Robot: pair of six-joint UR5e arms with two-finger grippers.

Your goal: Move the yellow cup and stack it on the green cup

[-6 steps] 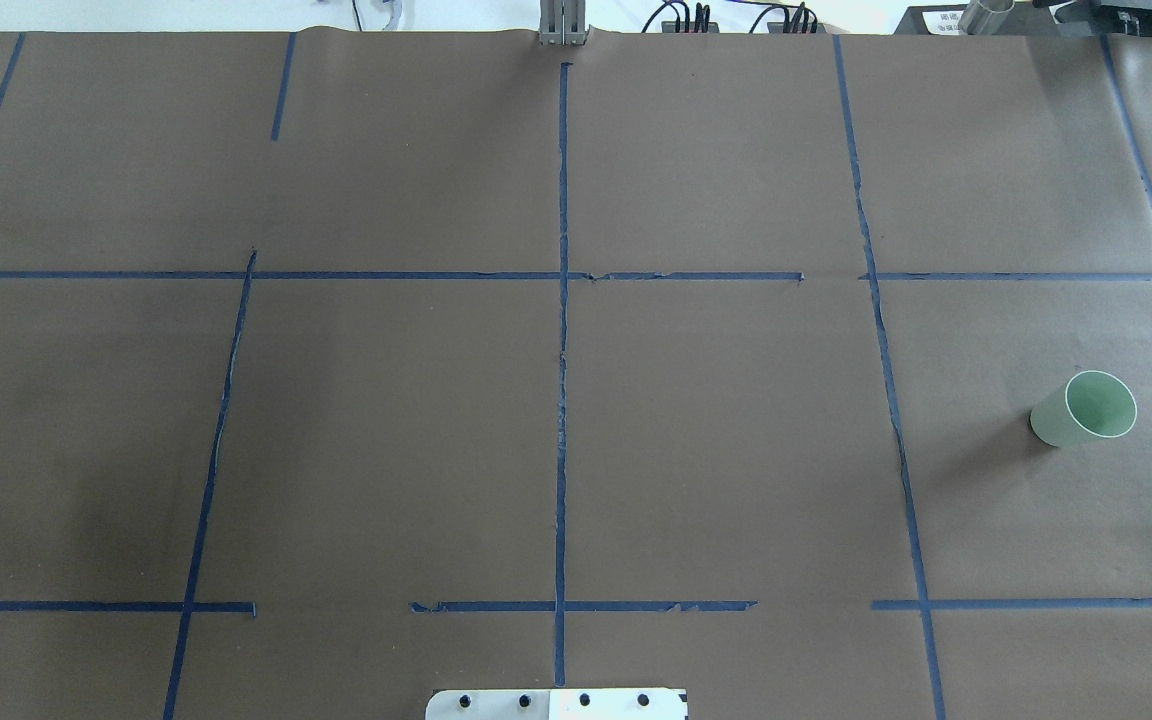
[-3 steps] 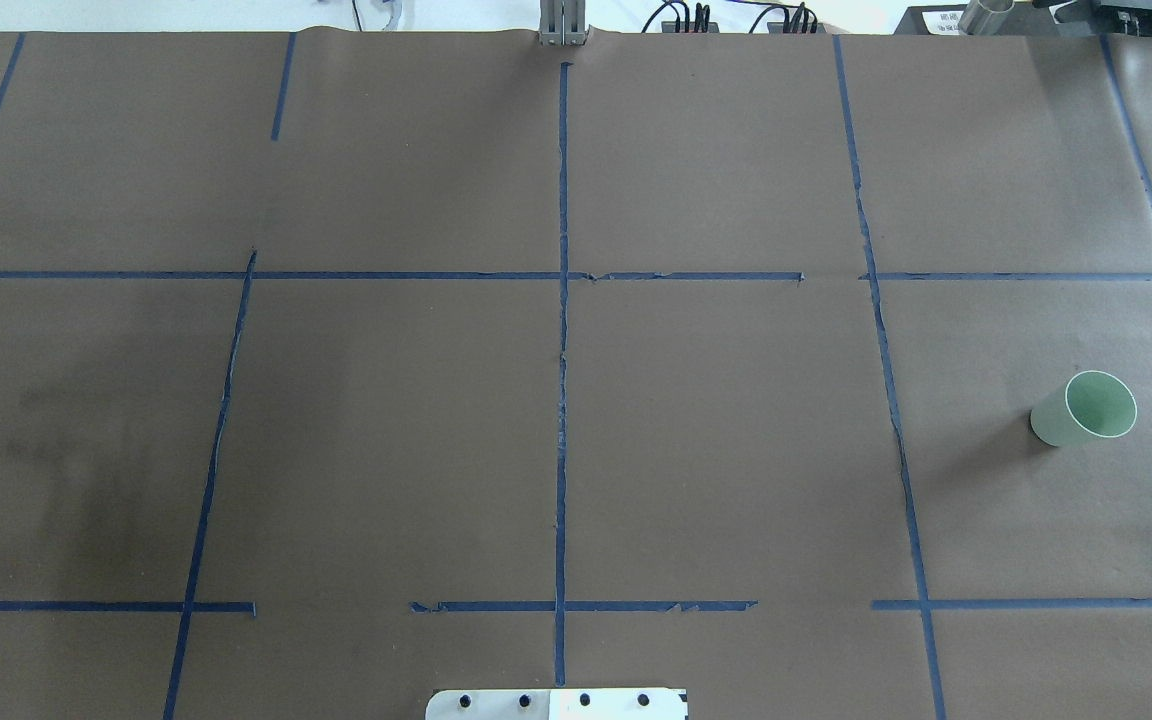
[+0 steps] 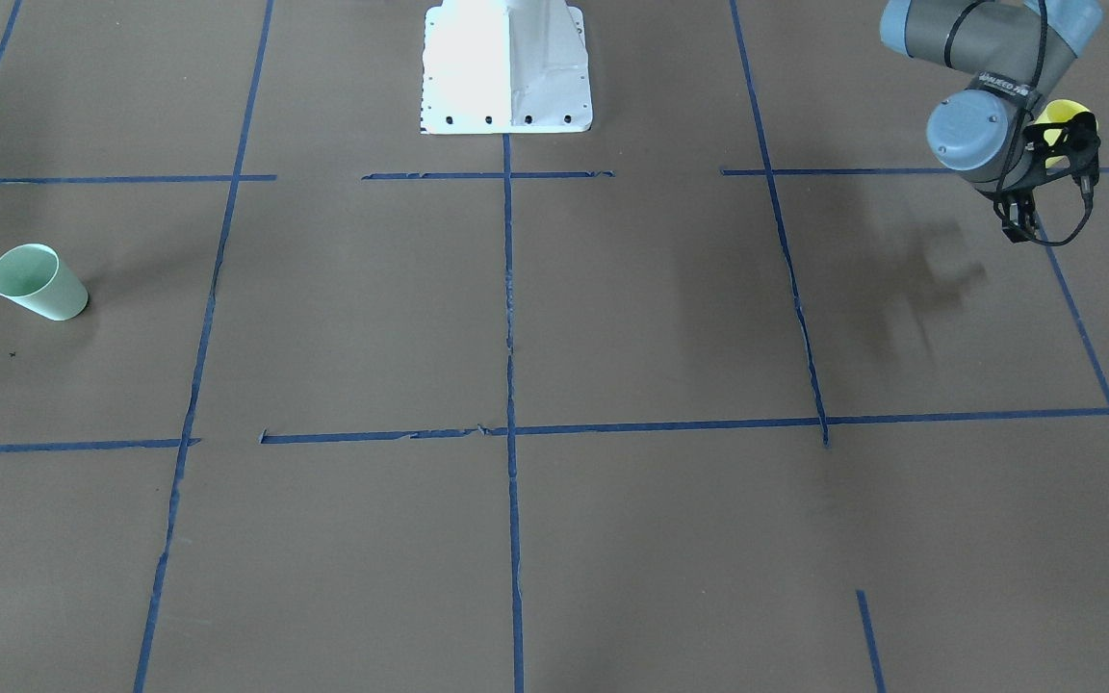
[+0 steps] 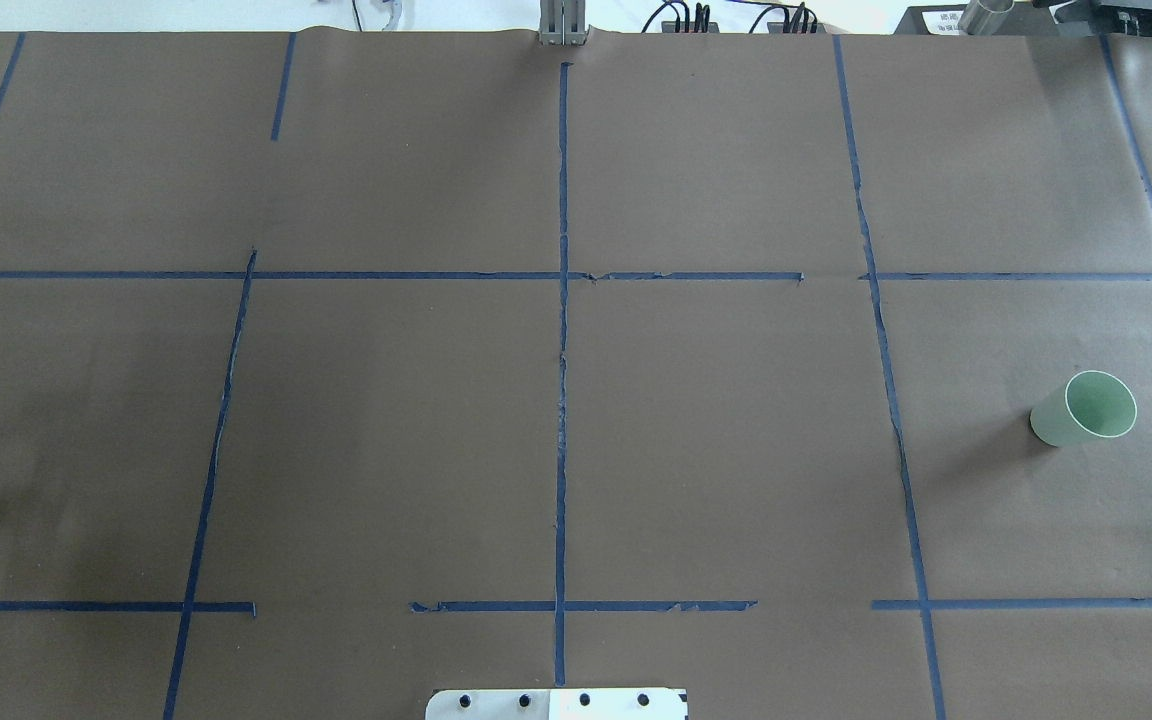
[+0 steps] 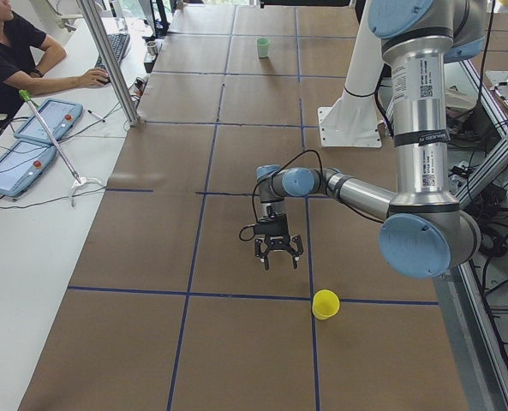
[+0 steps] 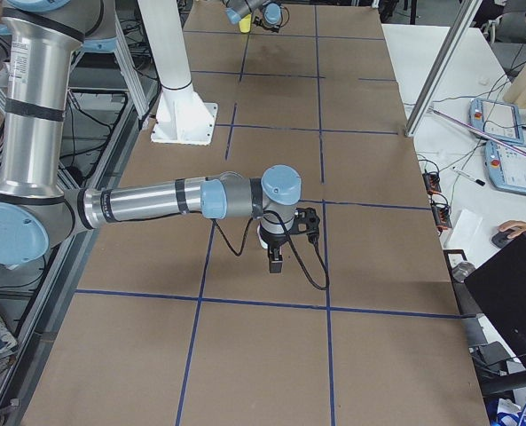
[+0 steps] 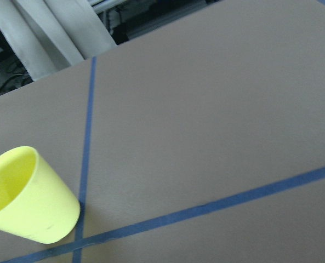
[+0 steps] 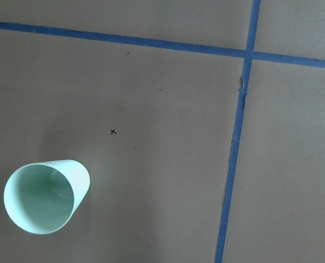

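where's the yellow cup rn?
The yellow cup stands upright at the robot's left end of the table, by a blue tape crossing, apart from the left gripper; it sits top right in the front-facing view.

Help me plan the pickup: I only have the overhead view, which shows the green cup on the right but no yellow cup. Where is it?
Observer: The yellow cup stands upright on the table at the robot's left end, outside your frame, at a crossing of blue tape lines.
Operator: Is anything gripping it?
Observer: No. The left gripper hangs above the table, apart from the cup, open and empty.
Operator: And the other side?
Observer: The right gripper hangs over the table there; its wrist camera looks down on the green cup.
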